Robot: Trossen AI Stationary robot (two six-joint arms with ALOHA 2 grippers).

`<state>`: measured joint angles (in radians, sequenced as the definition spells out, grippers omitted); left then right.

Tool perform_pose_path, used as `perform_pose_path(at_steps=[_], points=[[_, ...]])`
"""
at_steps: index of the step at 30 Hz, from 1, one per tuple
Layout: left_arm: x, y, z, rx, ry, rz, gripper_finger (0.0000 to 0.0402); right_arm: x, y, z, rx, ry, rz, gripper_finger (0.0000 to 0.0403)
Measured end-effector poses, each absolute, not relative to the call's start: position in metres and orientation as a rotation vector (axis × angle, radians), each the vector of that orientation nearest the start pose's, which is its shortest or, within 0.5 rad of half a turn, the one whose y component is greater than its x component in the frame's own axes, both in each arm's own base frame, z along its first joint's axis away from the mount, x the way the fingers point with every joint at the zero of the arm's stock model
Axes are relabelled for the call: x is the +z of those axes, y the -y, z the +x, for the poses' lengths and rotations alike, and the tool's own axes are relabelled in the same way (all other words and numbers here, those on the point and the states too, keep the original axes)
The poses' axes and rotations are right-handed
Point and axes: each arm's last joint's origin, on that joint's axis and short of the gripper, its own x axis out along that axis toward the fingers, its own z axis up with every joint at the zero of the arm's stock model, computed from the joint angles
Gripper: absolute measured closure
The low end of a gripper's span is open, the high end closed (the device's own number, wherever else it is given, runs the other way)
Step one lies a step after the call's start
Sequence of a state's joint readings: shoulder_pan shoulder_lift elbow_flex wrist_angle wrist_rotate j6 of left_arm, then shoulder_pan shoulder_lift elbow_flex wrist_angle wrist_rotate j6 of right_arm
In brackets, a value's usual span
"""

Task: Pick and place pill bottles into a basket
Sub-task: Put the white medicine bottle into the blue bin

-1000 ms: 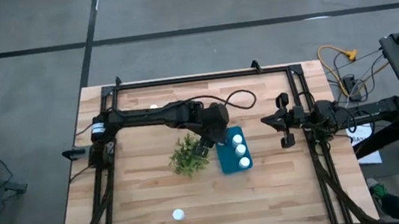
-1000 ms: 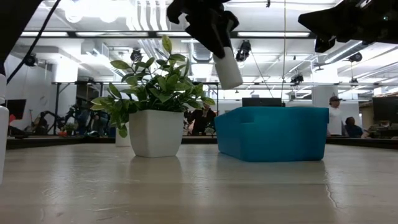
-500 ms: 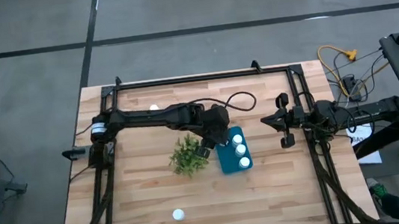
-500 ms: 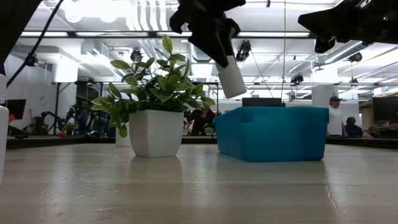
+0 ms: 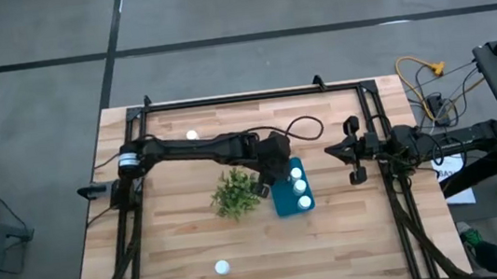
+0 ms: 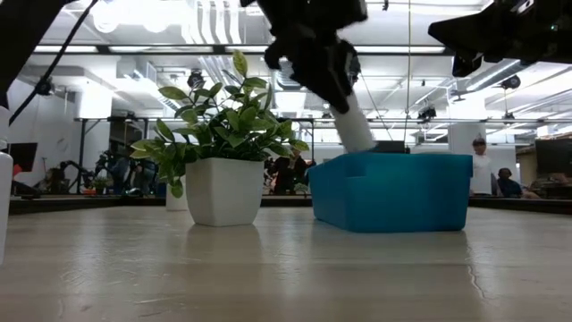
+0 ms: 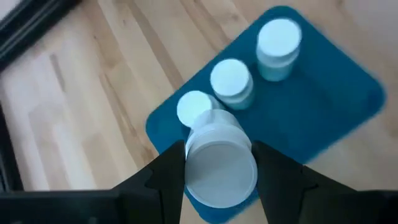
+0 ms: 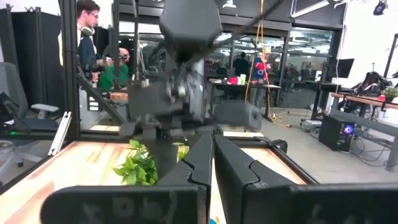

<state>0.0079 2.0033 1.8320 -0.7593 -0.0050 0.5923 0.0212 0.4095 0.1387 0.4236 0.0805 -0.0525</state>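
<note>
My left gripper (image 5: 275,167) hangs over the teal basket (image 5: 284,201) beside the plant (image 5: 234,195), shut on a white pill bottle (image 6: 355,125). The wrist view looks down on that bottle (image 7: 221,173) and on three bottles (image 7: 231,79) standing on the basket's floor (image 7: 323,106). Two more bottles stand on the table, one at the far left (image 5: 192,136) and one near the front edge (image 5: 222,267). My right gripper (image 5: 355,151) waits shut at the table's right side, well above the table. My left gripper pinches the pill bottle's round sides (image 7: 189,165) between its two fingers (image 7: 166,183). The fingers slant down from the table's left. The bottle is tilted and lifted clear, its free lower end (image 6: 362,146) level with the basket's rim (image 6: 393,159).
The potted plant (image 6: 223,143) stands in a white pot just left of the basket (image 6: 393,190). A black frame (image 5: 253,95) runs along the table's far and side edges. Open wood lies toward the near edge. People show in the room behind (image 8: 87,37).
My left gripper has gone down and a little toward the table's right, over the basket, keeping hold of the bottle. The bottle has stayed tilted, and its lower end has sunk from well above the basket to its rim.
</note>
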Motion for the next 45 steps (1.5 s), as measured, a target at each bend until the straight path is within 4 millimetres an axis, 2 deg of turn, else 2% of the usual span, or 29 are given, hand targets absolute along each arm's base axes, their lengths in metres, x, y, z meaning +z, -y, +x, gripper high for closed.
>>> perform_pose_path(at_steps=[6, 12, 22, 32, 45], points=[[0.256, -0.007, 0.447, -0.245, -1.007, 0.584, 0.0256, 0.215, 0.000, 0.125, -0.063, 0.149, -0.042, 0.0394], [0.241, -0.009, 0.451, -0.216, -1.075, 0.636, 0.0256, 0.215, 0.000, 0.126, -0.065, 0.142, -0.042, 0.0394], [0.238, -0.009, 0.445, -0.233, -1.145, 0.634, 0.0256, 0.214, 0.000, 0.127, -0.066, 0.135, -0.041, 0.0394], [0.238, -0.009, 0.445, -0.232, -1.143, 0.632, 0.0256, 0.214, 0.000, 0.127, -0.065, 0.133, -0.037, 0.0394], [0.238, -0.009, 0.445, -0.233, -1.146, 0.632, 0.0225, 0.214, 0.000, 0.127, -0.064, 0.134, -0.037, 0.0394]])
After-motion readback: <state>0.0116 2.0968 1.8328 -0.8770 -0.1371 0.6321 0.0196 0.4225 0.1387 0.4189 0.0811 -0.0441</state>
